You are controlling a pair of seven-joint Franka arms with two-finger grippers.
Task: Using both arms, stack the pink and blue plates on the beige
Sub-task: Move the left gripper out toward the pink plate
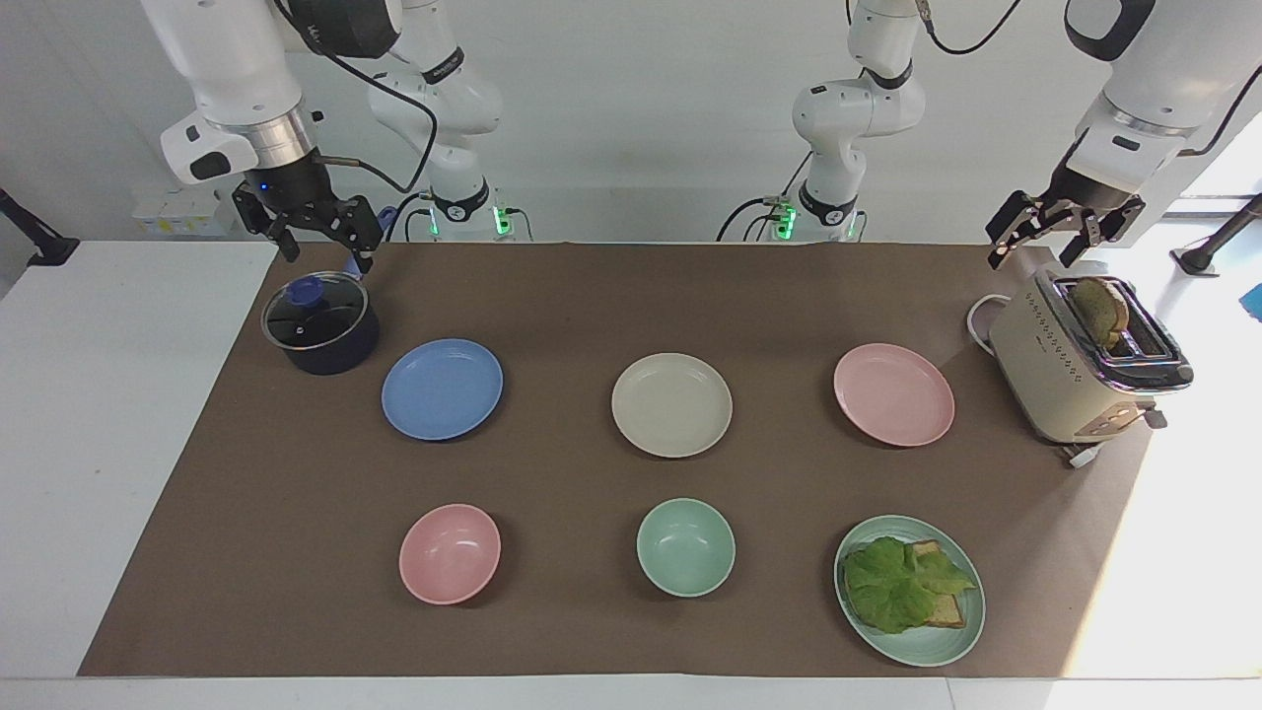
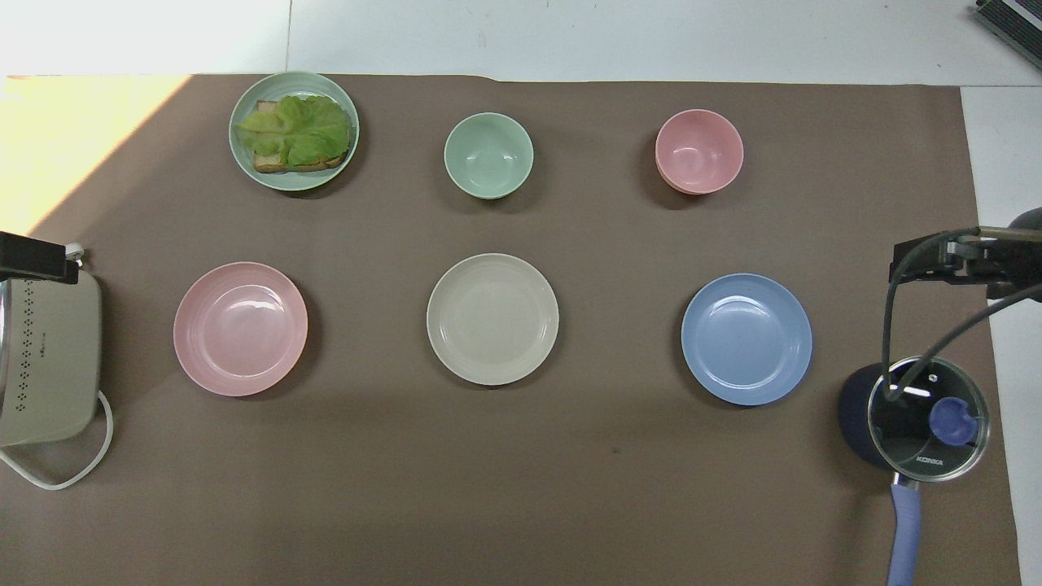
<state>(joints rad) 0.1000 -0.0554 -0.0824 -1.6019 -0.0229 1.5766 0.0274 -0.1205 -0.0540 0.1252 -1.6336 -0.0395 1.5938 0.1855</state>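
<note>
Three plates lie in a row across the brown mat. The beige plate (image 1: 671, 404) (image 2: 492, 318) is in the middle. The pink plate (image 1: 894, 394) (image 2: 240, 328) lies toward the left arm's end, and the blue plate (image 1: 442, 389) (image 2: 746, 338) toward the right arm's end. All three are bare and apart from each other. My left gripper (image 1: 1033, 258) hangs open and empty above the toaster. My right gripper (image 1: 327, 254) hangs open and empty above the lidded pot. Neither touches a plate.
A dark pot with a glass lid (image 1: 320, 320) stands beside the blue plate, and a cream toaster (image 1: 1075, 370) holding bread beside the pink plate. Farther from the robots sit a pink bowl (image 1: 450, 552), a green bowl (image 1: 685, 546) and a mint plate (image 1: 917, 651) with lettuce toast.
</note>
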